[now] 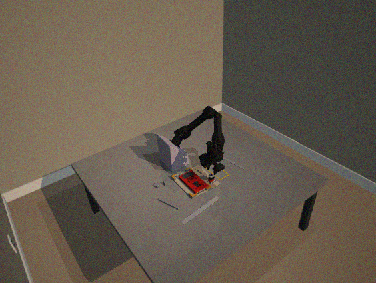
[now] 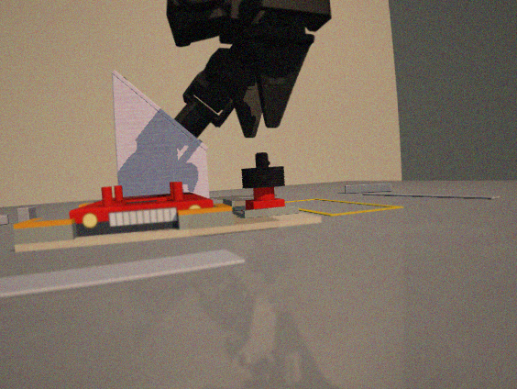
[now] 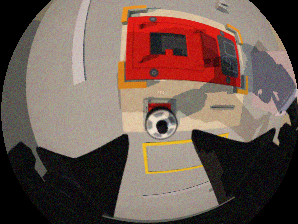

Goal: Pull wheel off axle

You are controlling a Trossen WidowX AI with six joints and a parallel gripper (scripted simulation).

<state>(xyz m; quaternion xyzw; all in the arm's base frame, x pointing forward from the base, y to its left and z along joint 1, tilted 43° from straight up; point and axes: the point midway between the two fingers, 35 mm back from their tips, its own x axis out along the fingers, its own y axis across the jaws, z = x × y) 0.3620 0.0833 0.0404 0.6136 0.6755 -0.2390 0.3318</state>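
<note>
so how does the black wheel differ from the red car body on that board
Colour: the wheel is black, the car body red with a pale grille and a yellow headlight.
Size: the wheel is small and round; the car body is far longer and wider.
Pose: the wheel sits raised on an upright axle over a small red base; the car body lies low and flat on the board.
Shared: both stand on the same board, untouched, with the open gripper above the wheel.

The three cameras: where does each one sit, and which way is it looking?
Top: high above a table corner, looking down at the table and whole arm.
Exterior: low at table level, facing the black wheel side-on; the open gripper hangs above it.
Wrist: on the arm, looking straight down between its fingers.
Shared: the wheel and yellow marked area appear in exterior and wrist.
</note>
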